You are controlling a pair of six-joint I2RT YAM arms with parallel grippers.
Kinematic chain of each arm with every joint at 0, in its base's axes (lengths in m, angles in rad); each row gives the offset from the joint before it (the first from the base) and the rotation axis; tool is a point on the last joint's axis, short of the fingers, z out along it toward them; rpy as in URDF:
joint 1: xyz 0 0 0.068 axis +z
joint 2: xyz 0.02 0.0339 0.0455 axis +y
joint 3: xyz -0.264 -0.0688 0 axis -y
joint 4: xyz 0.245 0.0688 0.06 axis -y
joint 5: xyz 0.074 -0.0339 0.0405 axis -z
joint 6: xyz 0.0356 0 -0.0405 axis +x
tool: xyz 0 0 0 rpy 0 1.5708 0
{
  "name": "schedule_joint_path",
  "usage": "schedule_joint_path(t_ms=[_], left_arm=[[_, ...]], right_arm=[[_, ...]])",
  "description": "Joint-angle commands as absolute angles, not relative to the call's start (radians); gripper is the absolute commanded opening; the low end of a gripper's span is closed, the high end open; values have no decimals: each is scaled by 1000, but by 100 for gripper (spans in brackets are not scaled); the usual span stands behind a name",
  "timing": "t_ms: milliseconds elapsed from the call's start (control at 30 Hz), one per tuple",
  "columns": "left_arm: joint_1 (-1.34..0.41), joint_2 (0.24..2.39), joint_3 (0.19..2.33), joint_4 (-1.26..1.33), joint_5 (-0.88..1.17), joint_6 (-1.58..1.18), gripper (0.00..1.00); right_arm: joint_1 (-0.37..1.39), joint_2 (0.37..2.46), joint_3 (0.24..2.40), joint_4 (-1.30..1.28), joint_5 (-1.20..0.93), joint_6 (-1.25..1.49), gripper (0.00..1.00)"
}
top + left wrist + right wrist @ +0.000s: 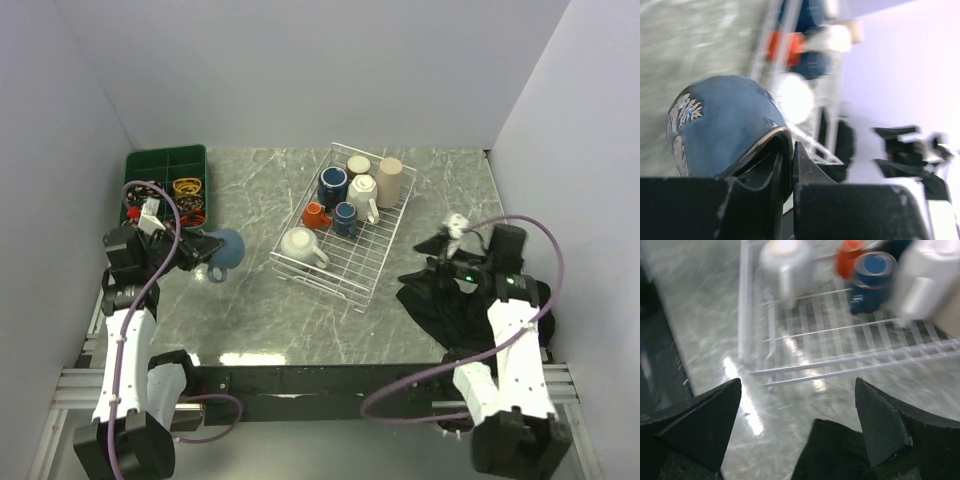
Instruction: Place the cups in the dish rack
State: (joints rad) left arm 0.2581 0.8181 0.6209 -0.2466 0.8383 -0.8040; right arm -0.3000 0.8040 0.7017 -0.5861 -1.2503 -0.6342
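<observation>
Top external view puts the rounded blue glazed ceramic cup point(228, 247) well left of the white wire dish rack point(352, 272), tipped sideways with its base toward the rack, its rim pinched tight by the left gripper point(198, 250) on the nearer, folded left arm, while the right gripper point(797, 390) gapes wide and empty.

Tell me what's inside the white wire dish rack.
Seven cups: white mug, orange cup, small navy cup, dark blue mug, cream mug, brown cup, beige tumbler. The rack is bare at its near right corner. Whatever lies under the cups is covered.
</observation>
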Motion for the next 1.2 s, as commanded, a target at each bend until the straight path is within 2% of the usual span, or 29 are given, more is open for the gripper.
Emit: schedule_joint_path(t_ms=[0, 33, 233, 333, 500, 733, 933, 1167], left_arm=[[186, 729, 595, 177, 951, -1112, 1], [135, 724, 606, 210, 907, -1165, 1], [-50, 707, 627, 475, 658, -1391, 1], [-151, 729, 630, 622, 481, -1480, 1], [-302, 811, 661, 739, 189, -1537, 1], [-498, 959, 732, 912, -53, -1529, 1], [-593, 1107, 807, 1087, -133, -1502, 1], [-653, 1250, 867, 1216, -152, -1516, 1]], right_arm=[[-18, 851, 837, -663, -1004, -692, 100], [109, 865, 865, -678, -964, -690, 100], [313, 1063, 1204, -850, -933, -683, 100], [406, 1161, 1324, -856, -965, -574, 100], [524, 1221, 1322, -548, -1019, -196, 100], [557, 1330, 1353, -244, -943, 315, 100], [555, 1354, 1290, -28, -949, 705, 100], [514, 1345, 1125, 442, -1005, 1153, 100]])
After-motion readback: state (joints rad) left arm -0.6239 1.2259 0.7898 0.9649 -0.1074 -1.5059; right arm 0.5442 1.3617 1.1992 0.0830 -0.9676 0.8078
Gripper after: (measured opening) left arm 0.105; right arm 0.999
